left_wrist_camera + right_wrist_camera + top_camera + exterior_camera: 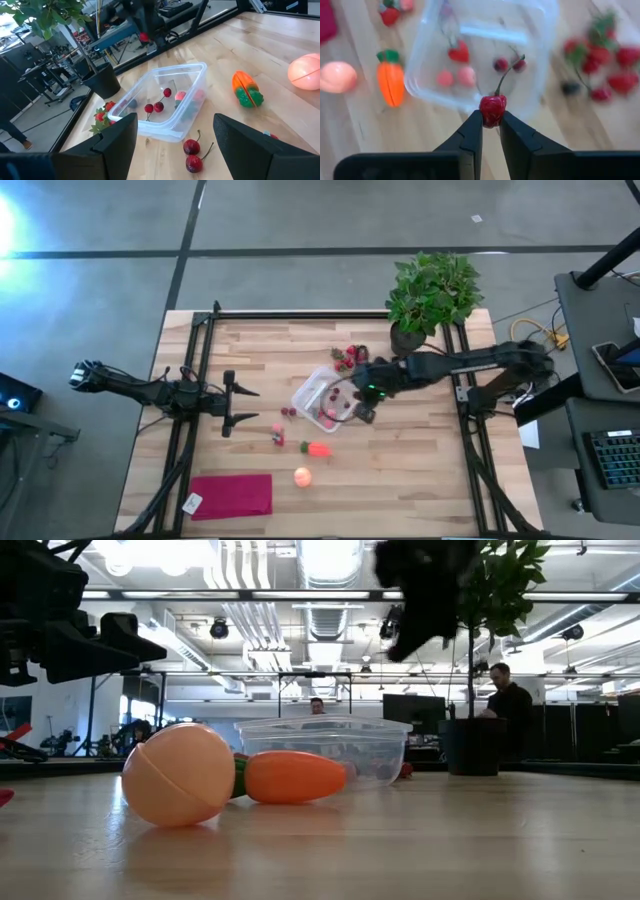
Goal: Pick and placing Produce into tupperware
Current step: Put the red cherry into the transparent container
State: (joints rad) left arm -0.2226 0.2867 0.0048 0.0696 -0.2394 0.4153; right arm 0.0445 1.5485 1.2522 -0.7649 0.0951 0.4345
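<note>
Right gripper point(491, 125): clamped on a cherry point(493, 109), stem upward, carried above the container's near rim so it can drop inside.
Tupperware point(318, 392): mid-table, already containing cherries and a strawberry.
Carrot point(318, 448), round fruit point(302, 476): on the table beside it, unpicked.
Left gripper point(243, 406): fingers apart, waiting clear.

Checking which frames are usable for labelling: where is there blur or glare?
Right wrist view: the cherry pinched in the right gripper is sharp, the clear container behind is blurred. Low view: the peach-coloured fruit is sharp, ceiling lights glare. High view: a bright patch flares at the floor's left edge.
</note>
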